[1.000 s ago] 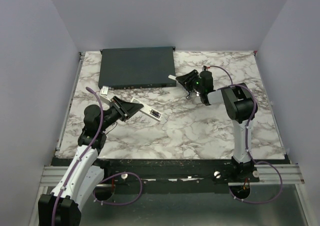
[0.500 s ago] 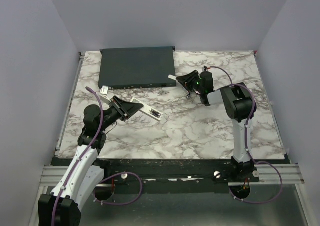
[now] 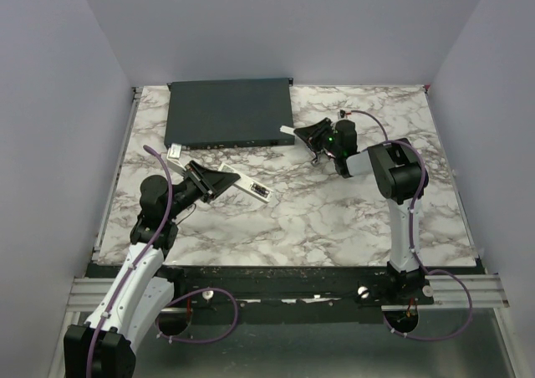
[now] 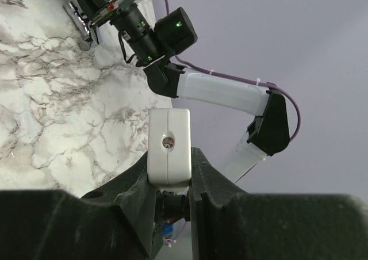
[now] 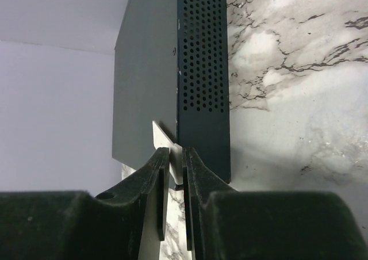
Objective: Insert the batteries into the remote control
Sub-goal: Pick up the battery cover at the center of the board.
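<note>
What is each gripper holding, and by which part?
Left gripper clamps the white remote by one end. Right gripper pinches a thin white cover by its edge.

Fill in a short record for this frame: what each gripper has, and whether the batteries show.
left gripper: shut on one end of the remote control
right gripper: shut on a thin white plate, right beside the dark-grey box
surface: marble-patterned table
batteries: not clearly visible in any view
</note>
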